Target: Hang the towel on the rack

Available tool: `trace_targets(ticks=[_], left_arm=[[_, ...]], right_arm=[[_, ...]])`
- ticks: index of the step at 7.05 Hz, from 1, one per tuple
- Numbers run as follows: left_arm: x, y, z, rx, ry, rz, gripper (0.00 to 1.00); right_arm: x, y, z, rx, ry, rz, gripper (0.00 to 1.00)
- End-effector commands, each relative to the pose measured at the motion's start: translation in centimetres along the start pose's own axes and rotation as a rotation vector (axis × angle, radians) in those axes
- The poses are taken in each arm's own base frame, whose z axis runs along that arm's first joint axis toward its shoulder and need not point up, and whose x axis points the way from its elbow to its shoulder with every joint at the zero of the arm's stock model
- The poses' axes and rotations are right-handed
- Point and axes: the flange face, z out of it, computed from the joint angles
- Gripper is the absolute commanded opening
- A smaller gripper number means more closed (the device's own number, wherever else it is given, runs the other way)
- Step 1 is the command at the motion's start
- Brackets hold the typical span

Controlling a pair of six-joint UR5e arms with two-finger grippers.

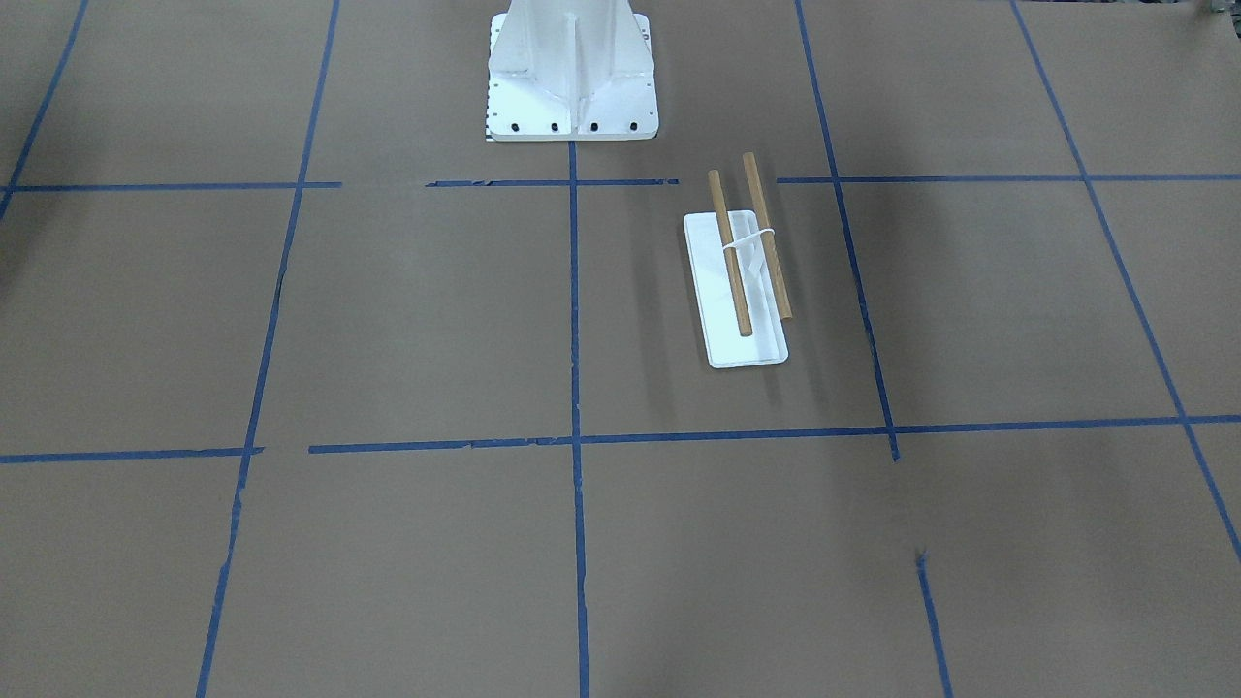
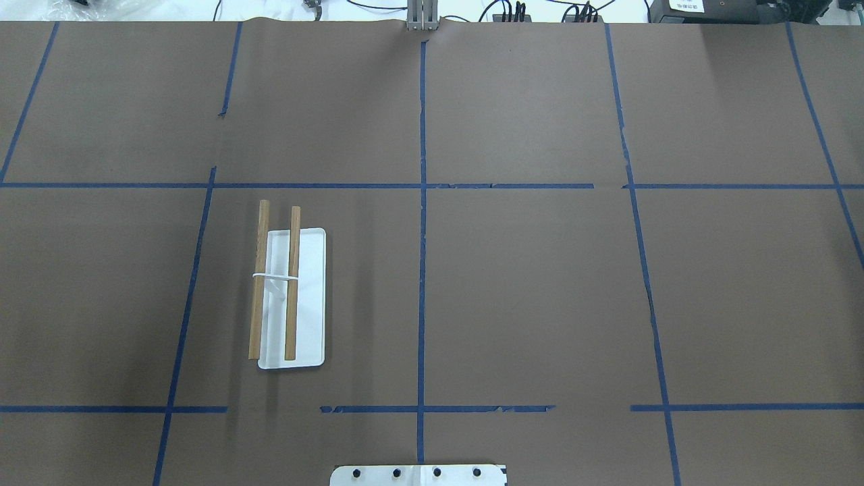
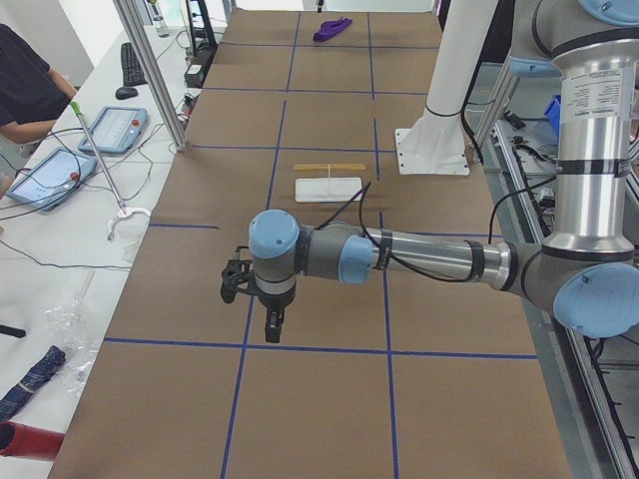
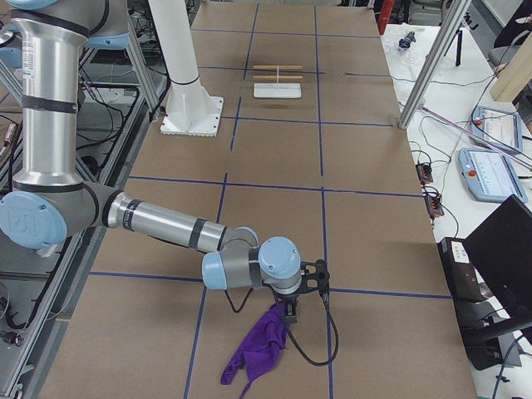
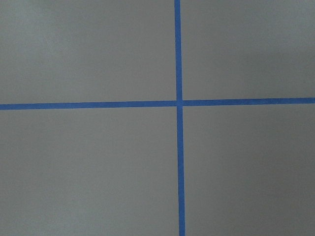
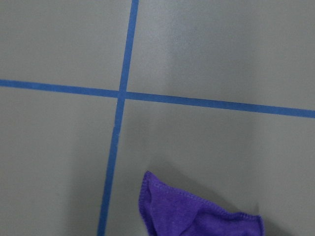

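The rack (image 1: 751, 344) stands on the brown table, a flat white tray base with two parallel wooden dowels (image 1: 729, 254) on a thin white support. It also shows in the overhead view (image 2: 310, 304), in the left view (image 3: 328, 188) and in the right view (image 4: 278, 90). A purple towel (image 4: 262, 349) lies far from it at the table's right end, its top corner below my right gripper (image 4: 291, 314). The towel's edge shows in the right wrist view (image 6: 197, 214). My left gripper (image 3: 273, 324) hovers over bare table. I cannot tell whether either gripper is open or shut.
The white bolted robot pedestal (image 1: 572, 68) stands at the table's robot side, close to the rack. Blue tape lines cross the brown table. A metal post (image 3: 150, 70), tablets (image 3: 45, 178) and a seated person are beside the table. A laptop (image 4: 503, 249) sits beyond the far edge.
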Motion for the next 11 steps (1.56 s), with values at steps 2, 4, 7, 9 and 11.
trace_targets(ticks=[2, 4, 7, 9, 11], left_arm=[[0.4, -0.1, -0.6, 0.011, 0.001, 0.005, 1.0], [0.6, 0.0, -0.7, 0.015, 0.001, 0.009, 1.0], [0.7, 0.0, -0.9, 0.017, 0.001, 0.011, 1.0], [1.0, 0.0, -0.9, 0.016, 0.028, 0.01, 1.0], [1.1, 0.0, -1.0, 0.016, 0.036, 0.011, 1.0]], right_arm=[[3.3, 3.9, 5.2, -0.072, -0.016, -0.273, 1.0], [4.0, 5.6, 7.9, -0.142, -0.014, -0.371, 1.0], [6.0, 7.6, 9.6, -0.2, 0.005, -0.432, 1.0], [6.7, 7.8, 10.8, -0.227, -0.007, -0.459, 1.0], [6.7, 7.6, 10.8, -0.228, -0.007, -0.458, 1.0]])
